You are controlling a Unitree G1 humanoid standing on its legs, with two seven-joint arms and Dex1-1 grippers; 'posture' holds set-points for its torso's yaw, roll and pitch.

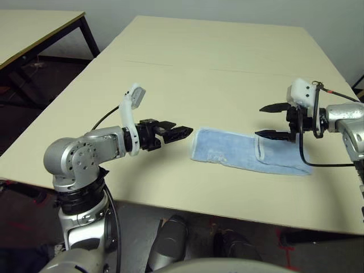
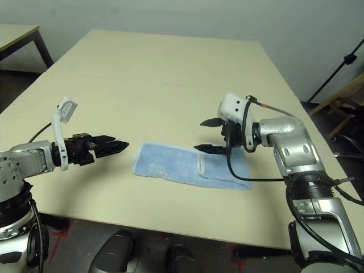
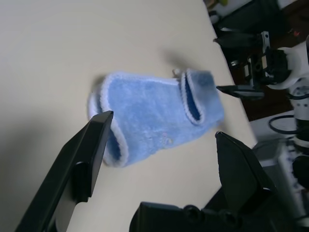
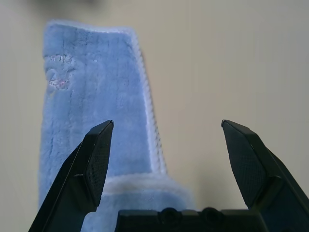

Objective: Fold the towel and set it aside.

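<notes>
A: Start at the left gripper [image 1: 183,132]. Two black fingers spread wide, nothing between them, pointing at the near short end of the small light-blue terry towel with white stitched edging [image 1: 244,152], just clear of it.

B: And the right gripper [image 2: 208,136] is released too, jaws wide, hovering over the towel's far end with its lower finger well above the cloth. The towel itself lies on the pale beige table [image 1: 216,62], near the front edge, folded into a long narrow strip with one end lapped back over.

A: What could spoil it?

B: I'd judge that lapped flap is the weak point. It sits loose, so a pinch catching only the top layer could peel the fold open when lifted. The front edge is also near; a careless drag might pull the strip over.

A: The left wrist view shows the strip's rounded, doubled end and the stacked layers.

B: The right wrist view instead shows faint embroidery on top.
</notes>
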